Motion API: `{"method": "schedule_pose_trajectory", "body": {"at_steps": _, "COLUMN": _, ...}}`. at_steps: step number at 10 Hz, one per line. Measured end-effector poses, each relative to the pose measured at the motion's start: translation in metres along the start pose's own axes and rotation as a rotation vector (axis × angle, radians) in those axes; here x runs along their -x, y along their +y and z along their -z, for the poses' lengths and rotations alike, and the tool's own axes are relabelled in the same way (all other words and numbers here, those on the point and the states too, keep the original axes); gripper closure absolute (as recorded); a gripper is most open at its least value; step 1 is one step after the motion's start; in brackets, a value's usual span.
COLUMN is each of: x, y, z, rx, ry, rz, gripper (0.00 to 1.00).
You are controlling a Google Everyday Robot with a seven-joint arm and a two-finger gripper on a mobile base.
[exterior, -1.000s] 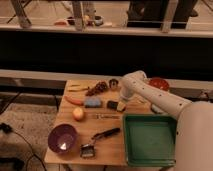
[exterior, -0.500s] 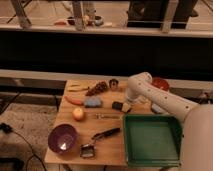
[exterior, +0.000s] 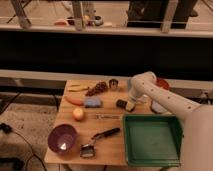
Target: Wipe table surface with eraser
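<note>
The light-brown wooden table surface (exterior: 112, 127) fills the middle of the camera view. The eraser (exterior: 123, 104), a small black block with a pale tan part on its right, lies on it right of centre, near the blue pad (exterior: 92, 103). My white arm reaches in from the lower right and bends down over the table's far right part. My gripper (exterior: 132, 100) is at the eraser's right end, right at or on it.
A square green tray (exterior: 152, 156) sits at the front right. A purple bowl (exterior: 62, 138), a black-handled brush (exterior: 97, 140), an orange fruit (exterior: 78, 114), a carrot (exterior: 74, 100), a banana (exterior: 77, 88), grapes (exterior: 97, 89), a metal cup (exterior: 113, 84) and a red bowl (exterior: 162, 84) stand around.
My gripper has shifted to the right over the table, and the eraser still shows just left of it and a little further right.
</note>
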Motion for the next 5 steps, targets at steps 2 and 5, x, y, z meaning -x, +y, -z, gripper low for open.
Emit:
{"method": "schedule_pose_trajectory", "body": {"at_steps": 2, "x": 0.008, "y": -0.018, "z": -0.004, "rx": -0.011, "ry": 0.004, "rz": 0.018, "gripper": 1.00}}
{"method": "schedule_pose_trajectory", "body": {"at_steps": 5, "x": 0.012, "y": -0.038, "z": -0.006, "rx": -0.021, "ry": 0.010, "rz": 0.035, "gripper": 1.00}}
